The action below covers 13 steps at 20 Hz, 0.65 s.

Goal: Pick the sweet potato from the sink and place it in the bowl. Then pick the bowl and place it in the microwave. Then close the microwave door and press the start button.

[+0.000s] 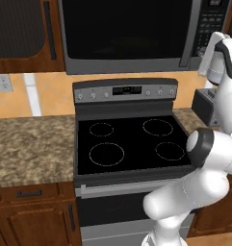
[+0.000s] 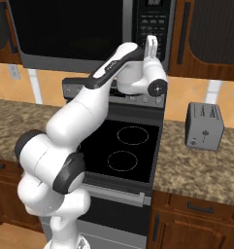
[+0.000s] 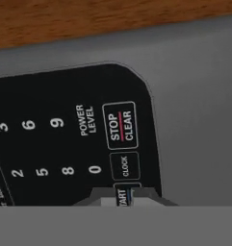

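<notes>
A: Claw is pointing up at the keypad panel on the right side of the microwave. Its 2 fingers are reading as 1 pale block in the right base view, so I am not able to tell whether they are spread or pressed together.

B: Hand view is agreeing on position. Fingertips are sitting at the bottom edge, right over the START key, whose label is showing partly between them. CLOCK key is sitting just above that, STOP/CLEAR key above that again. Digits 3, 6, 9 and 2, 5, 8, 0 are running sideways to the left, so the camera is rolled.

A: Contact with the key?

B: Cannot tell; the tips are in view, but their depth is not clear.

A: Microwave door is lying flush with the frame, dark glass facing out, grey bar handle standing vertical at its right edge. Nothing behind the glass is making itself out.

B: Below it, stove is showing 4 ring burners on a black top. Toaster is standing on the granite counter to the right of the stove, well apart from the arm. Wooden cabinet is bordering the grey microwave frame along the top of the hand view
</notes>
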### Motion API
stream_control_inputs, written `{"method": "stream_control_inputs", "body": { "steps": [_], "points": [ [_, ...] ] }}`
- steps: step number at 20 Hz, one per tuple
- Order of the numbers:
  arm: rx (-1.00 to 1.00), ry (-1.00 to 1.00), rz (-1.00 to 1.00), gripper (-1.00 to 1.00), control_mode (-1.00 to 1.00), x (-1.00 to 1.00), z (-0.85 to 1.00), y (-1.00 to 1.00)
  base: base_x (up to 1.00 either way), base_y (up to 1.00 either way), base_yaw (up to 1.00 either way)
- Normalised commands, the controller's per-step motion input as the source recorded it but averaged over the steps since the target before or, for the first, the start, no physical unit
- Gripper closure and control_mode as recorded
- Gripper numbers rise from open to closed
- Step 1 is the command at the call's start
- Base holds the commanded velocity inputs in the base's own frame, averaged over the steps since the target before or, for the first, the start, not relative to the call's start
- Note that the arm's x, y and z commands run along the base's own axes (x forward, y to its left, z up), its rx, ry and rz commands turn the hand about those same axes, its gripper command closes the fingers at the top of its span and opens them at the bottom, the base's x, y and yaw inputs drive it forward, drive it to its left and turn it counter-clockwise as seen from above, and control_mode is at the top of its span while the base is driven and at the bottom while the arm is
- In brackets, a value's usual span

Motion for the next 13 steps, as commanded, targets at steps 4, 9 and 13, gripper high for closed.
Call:
{"method": "stream_control_inputs", "body": {
  "steps": [4,9,13],
  "points": [
    [0.02,0.0,0.0,1.0,-1.0,0.52,-0.04,-0.01,0.0,0.0,0.0],
    [0.02,0.0,0.0,1.0,-1.0,-0.37,-0.23,0.0,0.0,0.0,0.0],
    [0.01,0.0,0.03,1.0,-1.0,-1.0,-0.23,0.0,0.0,0.0,0.0]
  ]
}}
